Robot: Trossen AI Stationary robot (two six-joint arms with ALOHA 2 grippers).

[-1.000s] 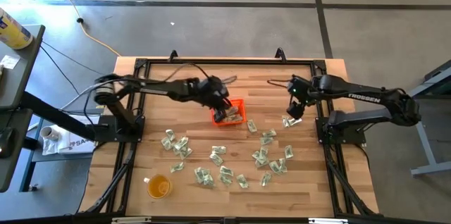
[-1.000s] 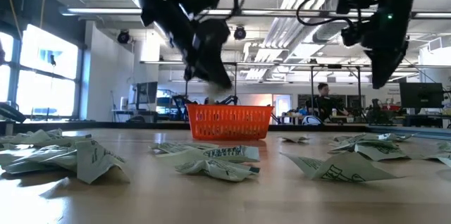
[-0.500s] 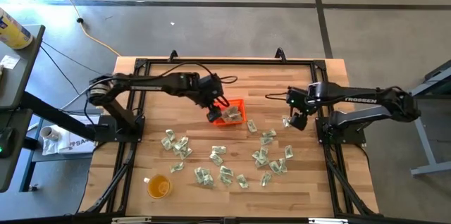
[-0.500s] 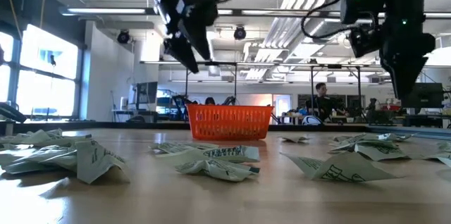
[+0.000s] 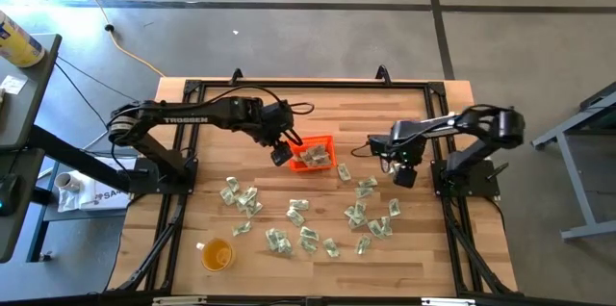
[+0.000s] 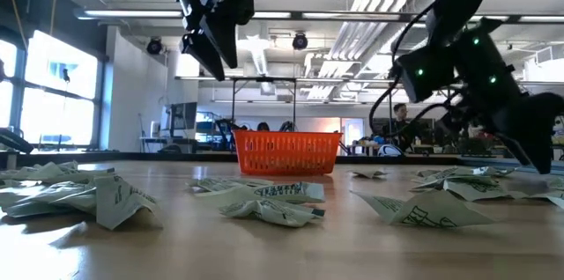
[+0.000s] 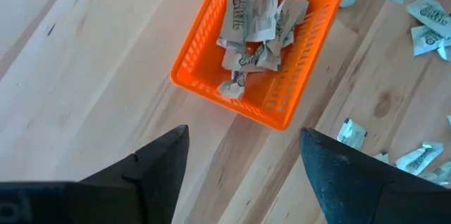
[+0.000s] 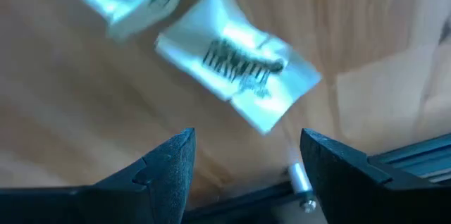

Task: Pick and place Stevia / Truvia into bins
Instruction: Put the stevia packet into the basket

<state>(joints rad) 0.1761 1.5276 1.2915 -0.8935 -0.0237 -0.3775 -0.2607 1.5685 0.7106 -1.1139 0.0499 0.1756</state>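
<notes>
Orange plastic mesh forms the one bin (image 5: 314, 155), a small square tray standing near the middle of the wooden table (image 5: 212, 114). Inside it lies a loose heap of pale green and white Stevia sachets (image 7: 255, 27); they overlap too much for an exact count, though about five or six can be made out in the left wrist view. Many more sachets, roughly two dozen, lie scattered on the table in front of the bin: a cluster to the left (image 5: 241, 197), a group in the middle (image 5: 300, 234), and another to the right (image 5: 371, 217). Some overlap, so the tally is only approximate.

The left gripper (image 5: 282, 155) hangs just beside the bin's left wall, above the bare wood, its fingers (image 7: 161, 160) spread wide with nothing between them. The right gripper (image 5: 403, 175) is low over the table to the right of the bin, near the right-hand sachets, its fingers (image 8: 169, 162) also well apart and empty; a few sachets lie on the wood just ahead of them.

One round translucent yellow-orange cup (image 5: 217, 254) stands alone at the table's near left corner.
</notes>
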